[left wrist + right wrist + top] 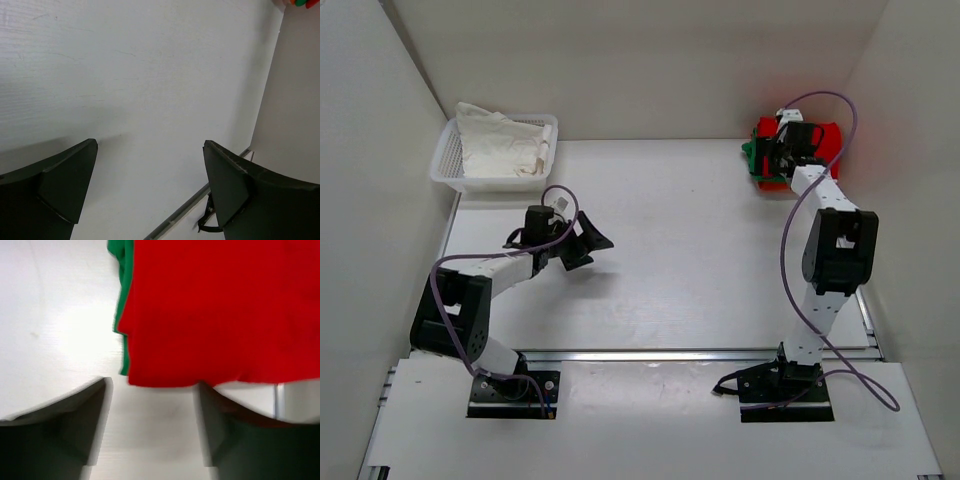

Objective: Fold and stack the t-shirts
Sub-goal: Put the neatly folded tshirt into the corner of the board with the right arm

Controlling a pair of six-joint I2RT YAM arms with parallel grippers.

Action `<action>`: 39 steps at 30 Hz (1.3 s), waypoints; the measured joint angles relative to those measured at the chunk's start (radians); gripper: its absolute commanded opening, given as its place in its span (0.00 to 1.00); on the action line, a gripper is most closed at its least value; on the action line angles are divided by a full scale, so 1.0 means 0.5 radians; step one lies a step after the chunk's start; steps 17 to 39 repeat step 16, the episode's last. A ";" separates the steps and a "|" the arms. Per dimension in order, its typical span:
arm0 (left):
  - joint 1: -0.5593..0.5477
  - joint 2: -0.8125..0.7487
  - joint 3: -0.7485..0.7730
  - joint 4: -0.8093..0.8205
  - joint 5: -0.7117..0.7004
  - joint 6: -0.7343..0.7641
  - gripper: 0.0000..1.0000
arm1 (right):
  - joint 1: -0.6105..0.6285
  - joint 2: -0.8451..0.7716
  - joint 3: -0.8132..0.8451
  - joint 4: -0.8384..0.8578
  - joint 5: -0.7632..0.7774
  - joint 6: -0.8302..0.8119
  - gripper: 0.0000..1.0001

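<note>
Far right corner of bench: pile of t-shirts, mostly covered from above by the right arm and its wrist. Only the edges show.
- red t-shirt sticks out on the right side of the pile
- green t-shirt is a small patch on the left side
- how neatly they are folded cannot be told from above

Right wrist view is blurred.
- red t-shirt lies flat and smooth on top, cut off at the frame's top and right, hem straight
- green t-shirt shows as a narrow strip beneath its left edge
- right gripper has jaws spread wide at the red hem, gripping nothing; contact with the fabric is unclear

Left gripper is low over bare bench, well apart from the pile, jaws released and empty.

Far left corner: white basket holding crumpled white cloth.
</note>
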 measured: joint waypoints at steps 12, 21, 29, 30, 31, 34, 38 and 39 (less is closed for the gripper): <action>-0.124 -0.169 0.193 -0.642 0.079 0.507 0.99 | 0.410 -1.346 -0.947 0.043 -0.121 0.509 0.99; -0.224 -0.492 0.177 -0.813 0.108 0.648 0.99 | 0.675 -1.607 -1.436 -0.018 -0.145 0.595 0.99; -0.224 -0.492 0.177 -0.813 0.108 0.648 0.99 | 0.675 -1.607 -1.436 -0.018 -0.145 0.595 0.99; -0.224 -0.492 0.177 -0.813 0.108 0.648 0.99 | 0.675 -1.607 -1.436 -0.018 -0.145 0.595 0.99; -0.224 -0.492 0.177 -0.813 0.108 0.648 0.99 | 0.675 -1.607 -1.436 -0.018 -0.145 0.595 0.99; -0.224 -0.492 0.177 -0.813 0.108 0.648 0.99 | 0.675 -1.607 -1.436 -0.018 -0.145 0.595 0.99; -0.224 -0.492 0.177 -0.813 0.108 0.648 0.99 | 0.675 -1.607 -1.436 -0.018 -0.145 0.595 0.99; -0.224 -0.492 0.177 -0.813 0.108 0.648 0.99 | 0.675 -1.607 -1.436 -0.018 -0.145 0.595 0.99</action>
